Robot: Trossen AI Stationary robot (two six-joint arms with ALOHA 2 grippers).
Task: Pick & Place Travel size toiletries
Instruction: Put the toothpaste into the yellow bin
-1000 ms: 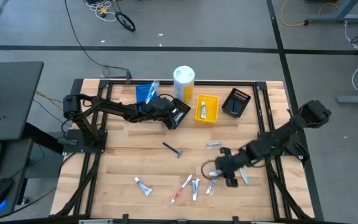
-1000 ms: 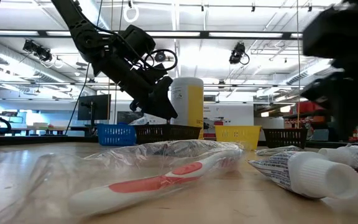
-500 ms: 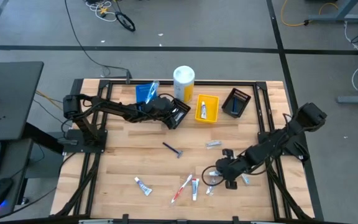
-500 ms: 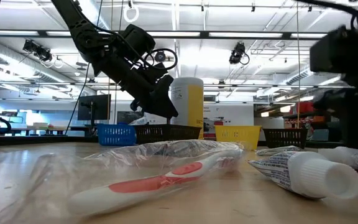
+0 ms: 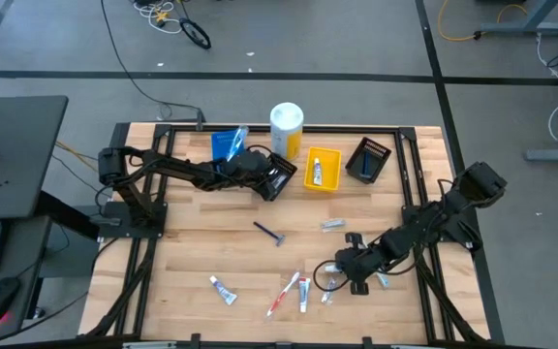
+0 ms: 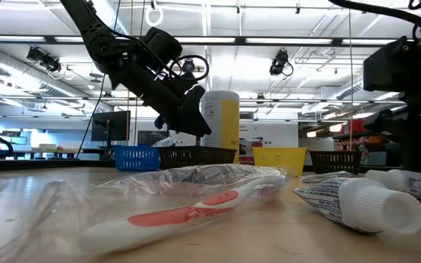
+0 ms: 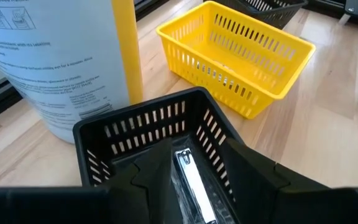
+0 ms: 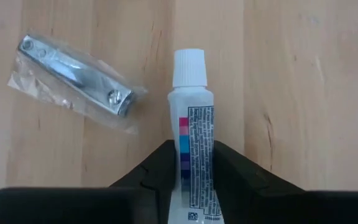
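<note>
My right gripper [image 5: 342, 273] stands low over the near right of the table, shut on a small white tube [image 8: 191, 124] with coloured marks. That tube lies flat on the wood, its cap pointing away from the fingers. A nail clipper in a clear wrapper [image 8: 73, 78] lies beside it. My left gripper [image 5: 277, 179] hangs at the far middle, just above a black bin [image 7: 142, 124]. A silver clipper in a clear wrapper [image 7: 188, 177] lies in that bin, beyond its fingers. More tubes [image 5: 223, 289], a red toothbrush [image 5: 284, 291] and a dark razor [image 5: 271, 233] lie loose on the table. My left gripper has nothing between its two fingers, which stand part open. The fingers slant down toward the bin's open top. The clipper rests on the bin's floor. My right gripper pinches the tube's body [image 8: 191, 144] by its two long sides, at the coloured marks. The fingers come steeply from above and stand on either side of the tube, which lies flat on the table.
Along the far edge stand a blue bin [image 5: 227, 145], a tall white-and-yellow cylinder [image 5: 287, 131], a yellow bin [image 5: 323, 168] and a second black bin [image 5: 368, 160]. Bare wood lies at the table's left and middle. A black frame rail runs around the table.
My right gripper has sunk toward the table and edged toward the near left, down onto the tube. The tube has stayed where it lay.
</note>
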